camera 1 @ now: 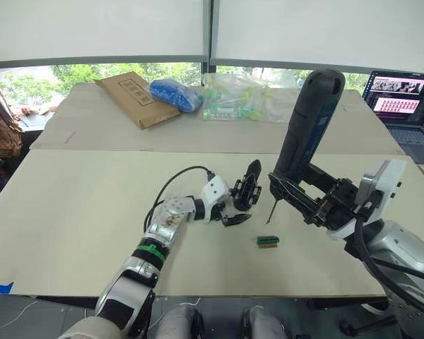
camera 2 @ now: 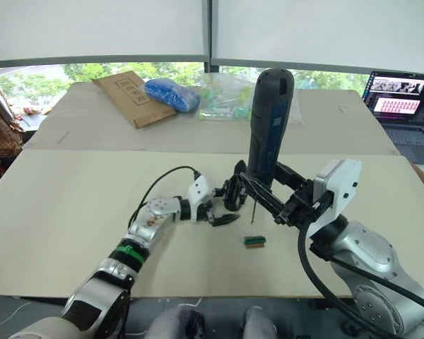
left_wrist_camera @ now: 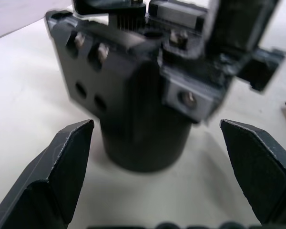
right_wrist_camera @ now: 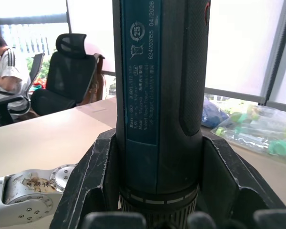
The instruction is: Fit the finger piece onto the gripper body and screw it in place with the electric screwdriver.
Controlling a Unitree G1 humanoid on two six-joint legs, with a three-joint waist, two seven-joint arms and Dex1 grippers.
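The right gripper [camera 1: 307,194] clamped the screwdriver [camera 1: 307,127] upright, bit down beside the gripper body [camera 1: 246,191], which the left gripper [camera 1: 234,210] flanked with fingers apart, apparently to steady it for screwing.

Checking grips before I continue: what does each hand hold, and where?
Right hand clamps the screwdriver round its lower barrel, bit down. Left hand holds nothing: open either side of the gripper body.

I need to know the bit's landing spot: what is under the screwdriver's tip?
Bare table lies under the tip of the electric screwdriver, held upright in the right hand. The gripper body stands just beside it, a small green block nearer.
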